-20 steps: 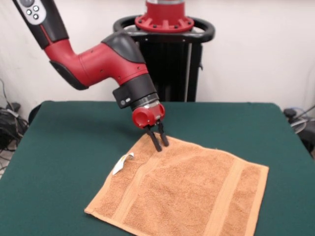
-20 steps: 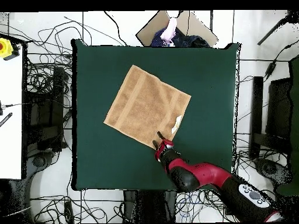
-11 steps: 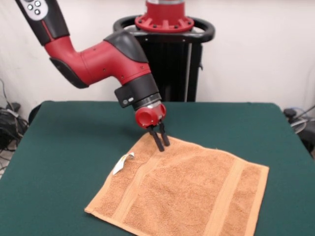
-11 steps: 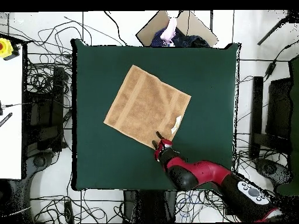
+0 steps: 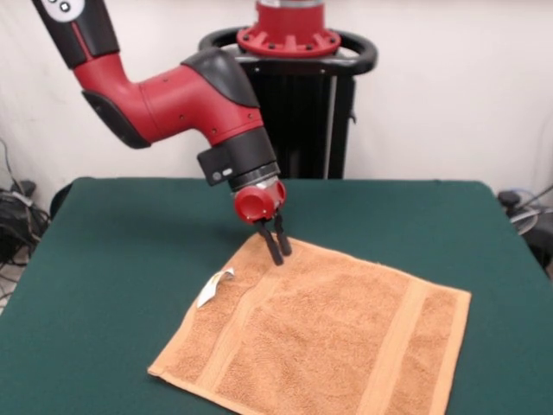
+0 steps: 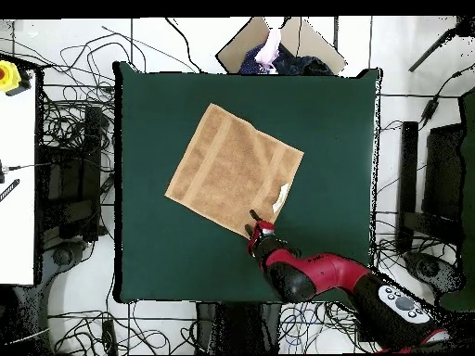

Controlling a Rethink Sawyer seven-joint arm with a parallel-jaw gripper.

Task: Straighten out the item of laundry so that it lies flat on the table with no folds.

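Note:
The item of laundry point(image 5: 328, 337), an orange-tan towel, lies spread flat on the green table point(image 5: 112, 242), turned at an angle. Its white tag point(image 5: 214, 287) sticks out from the left edge. No fold shows on it in the overhead view, where the towel point(image 6: 232, 167) sits left of the table's point(image 6: 334, 130) middle. My gripper point(image 5: 280, 255) points down at the towel's far corner, tips just at the cloth. It is open by a narrow gap and holds nothing. From overhead, the gripper point(image 6: 252, 216) is at the towel's lower corner, near the tag point(image 6: 281, 195).
A cardboard box point(image 6: 278, 51) with cloth in it stands beyond the table's top edge in the overhead view. Cables cover the floor all round. A white surface point(image 6: 17, 185) lies at the left.
The gripper has turned slightly in place at the towel's far corner, and the arm's elbow has risen a little. The towel has not moved.

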